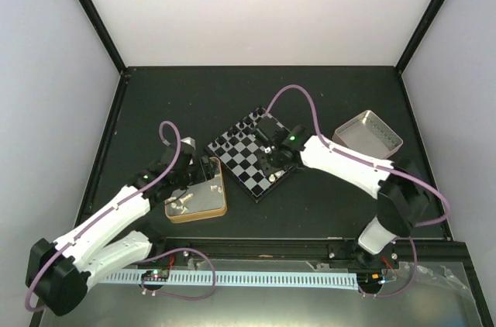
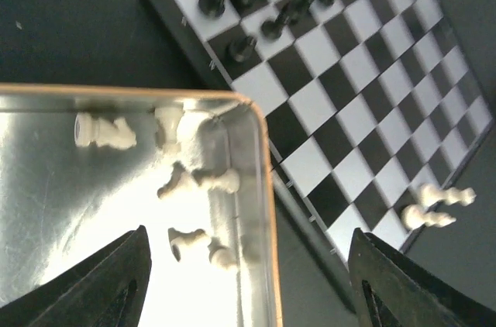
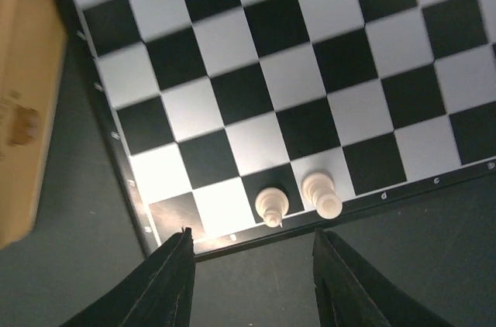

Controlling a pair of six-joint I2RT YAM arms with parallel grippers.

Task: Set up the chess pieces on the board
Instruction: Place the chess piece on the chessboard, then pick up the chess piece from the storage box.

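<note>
The board (image 1: 246, 158) lies mid-table, turned diagonally. Black pieces (image 1: 242, 130) stand along its far-left edge, also in the left wrist view (image 2: 287, 1). Two cream-white pieces (image 3: 271, 204) stand on its near edge row, also seen in the left wrist view (image 2: 434, 207). Several cream pieces (image 2: 194, 180) lie on their sides in the gold-rimmed tin (image 2: 263, 187). My left gripper (image 2: 248, 288) is open and empty above the tin's right rim, beside the board. My right gripper (image 3: 252, 265) is open and empty, over the board by the two cream pieces.
The gold-rimmed tin (image 1: 218, 207) sits just left of the board; its side shows in the right wrist view (image 3: 23, 110). A pinkish silver tray (image 1: 385, 141) stands at the right. Dark rails edge the black table; a cable strip runs along the front.
</note>
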